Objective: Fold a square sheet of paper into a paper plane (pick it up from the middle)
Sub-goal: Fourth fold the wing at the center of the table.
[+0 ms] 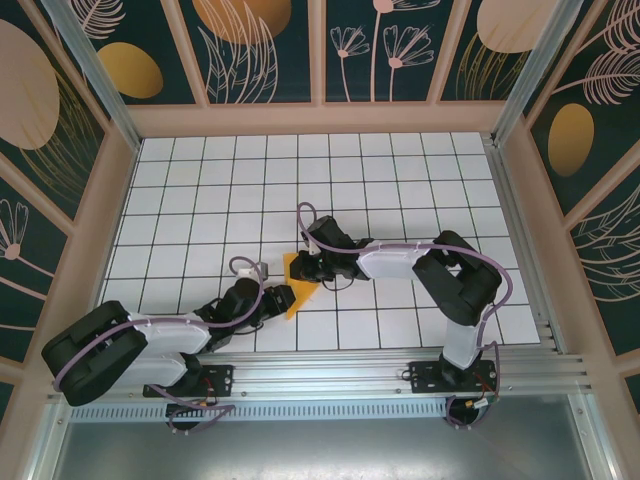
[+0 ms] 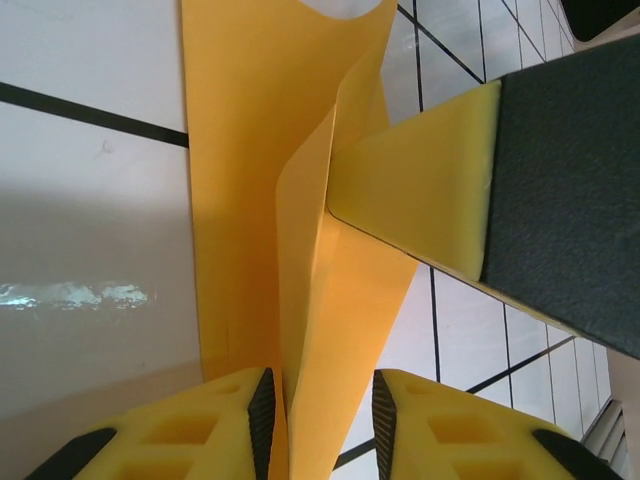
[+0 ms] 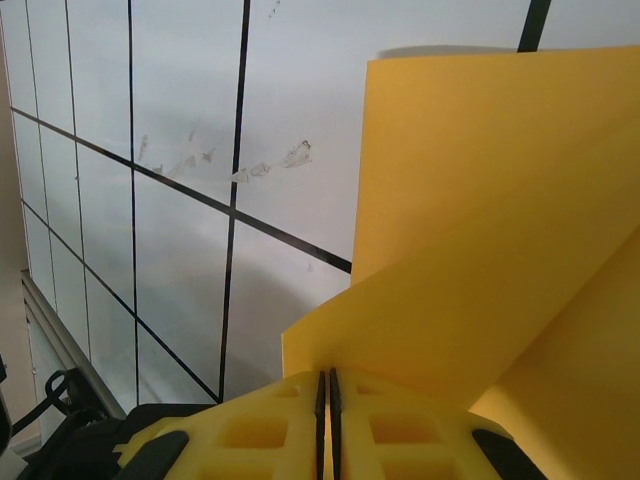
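Note:
The square sheet of paper (image 1: 297,285) is orange-yellow and folded along a crease, lying between the two grippers near the table's front middle. My left gripper (image 1: 277,298) is at its near-left end. In the left wrist view the folded paper (image 2: 260,150) stands up between the left gripper's (image 2: 320,400) parted fingers, resting against the left pad and apart from the right one. My right gripper (image 1: 306,267) is at the paper's far end. In the right wrist view the right gripper (image 3: 326,385) is shut on the edge of the sheet (image 3: 480,200). One right finger (image 2: 420,190) shows pressing on the fold.
The white grid-tiled table (image 1: 400,180) stretches away behind and to both sides of the arms. Wooden-framed dark patterned walls (image 1: 265,50) close in three sides. An aluminium rail (image 1: 330,370) with the arm bases runs along the near edge.

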You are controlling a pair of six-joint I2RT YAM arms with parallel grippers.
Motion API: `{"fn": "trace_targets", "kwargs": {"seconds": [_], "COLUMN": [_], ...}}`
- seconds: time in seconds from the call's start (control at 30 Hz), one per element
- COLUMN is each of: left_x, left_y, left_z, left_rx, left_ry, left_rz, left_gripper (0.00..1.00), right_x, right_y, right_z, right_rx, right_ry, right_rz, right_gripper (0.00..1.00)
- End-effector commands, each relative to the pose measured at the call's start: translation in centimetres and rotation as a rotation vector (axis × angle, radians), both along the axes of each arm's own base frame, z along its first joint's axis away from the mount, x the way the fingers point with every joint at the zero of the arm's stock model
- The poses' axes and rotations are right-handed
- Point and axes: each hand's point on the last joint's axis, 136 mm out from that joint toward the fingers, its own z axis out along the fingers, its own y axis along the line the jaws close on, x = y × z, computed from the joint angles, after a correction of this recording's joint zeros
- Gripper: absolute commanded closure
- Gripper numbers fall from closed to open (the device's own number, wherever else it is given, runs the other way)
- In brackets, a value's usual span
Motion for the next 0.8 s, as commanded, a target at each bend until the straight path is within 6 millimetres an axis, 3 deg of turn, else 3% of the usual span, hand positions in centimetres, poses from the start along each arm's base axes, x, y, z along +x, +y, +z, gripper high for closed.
{"fn": "trace_targets", "kwargs": {"seconds": [0.0, 0.27, 0.63, 0.77], "left_x": [0.3, 0.8, 0.5, 0.5], "left_y": [-0.2, -0.7, 0.3, 0.9], "left_z": [0.3, 0.6, -1.1, -1.6], "left_rx": [0.018, -0.004, 0.028, 0.056], "left_ry": [-0.014, -0.011, 0.027, 0.030], "left_rz": [-0.022, -0.033, -0.007, 0.003], "left_gripper": [0.68, 0.75, 0.94, 0.96], "right_x": [-0.4, -0.5, -0.6, -0.3], "right_y": [0.7, 0.9, 1.0, 0.8], "right_z": [0.0, -0.1, 0.2, 1.2], "right_rx": [0.003, 0.006, 0.008, 0.012], "right_ry": [-0.003, 0.000, -0.003, -0.024], "right_rz": [0.042, 0.049, 0.052, 0.043], "right_gripper": [0.86, 0.86, 0.86, 0.85]}}
